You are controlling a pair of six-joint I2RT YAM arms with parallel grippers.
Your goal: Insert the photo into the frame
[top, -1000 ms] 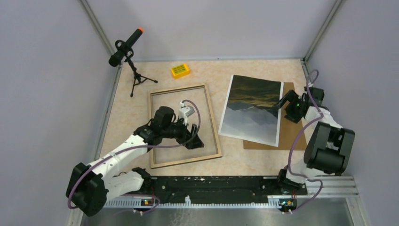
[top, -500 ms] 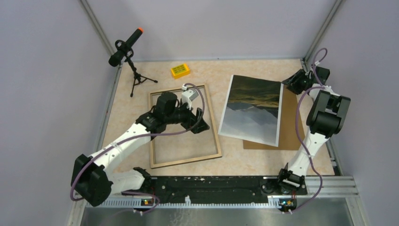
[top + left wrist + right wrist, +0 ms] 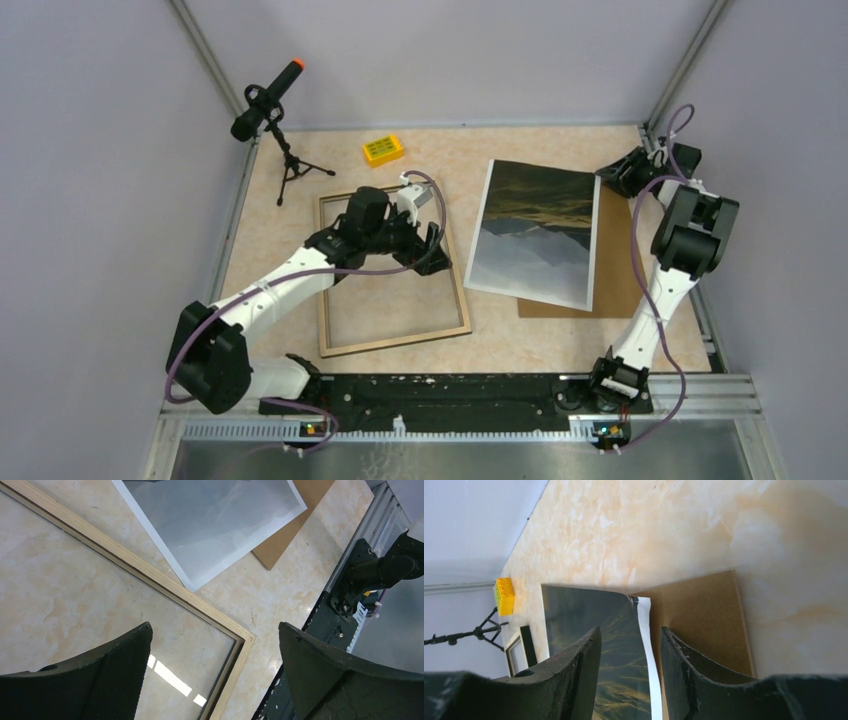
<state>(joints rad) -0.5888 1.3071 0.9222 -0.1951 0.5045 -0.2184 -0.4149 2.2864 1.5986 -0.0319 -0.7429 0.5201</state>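
The frame (image 3: 400, 341) lies flat left of centre with its light wood side up. Its near right corner shows in the left wrist view (image 3: 150, 576). The photo (image 3: 535, 232) lies picture side up to the right. It rests partly on a brown backing board (image 3: 628, 285). My left gripper (image 3: 428, 256) hovers open and empty over the frame's right rail, and its fingers (image 3: 120, 670) are wide apart. My right gripper (image 3: 616, 177) is at the photo's far right corner. Its fingers (image 3: 574, 680) are apart around the photo's white-bordered edge (image 3: 644, 630) without pinching it.
A yellow brick (image 3: 383, 150) lies at the back. A telescope on a small tripod (image 3: 270, 108) stands at the back left. Grey walls enclose the table on three sides. The arms' black base rail (image 3: 450, 390) runs along the near edge.
My left gripper has moved farther back and right over the frame. My right gripper swung from the photo's right edge to its far right corner, then began to close.
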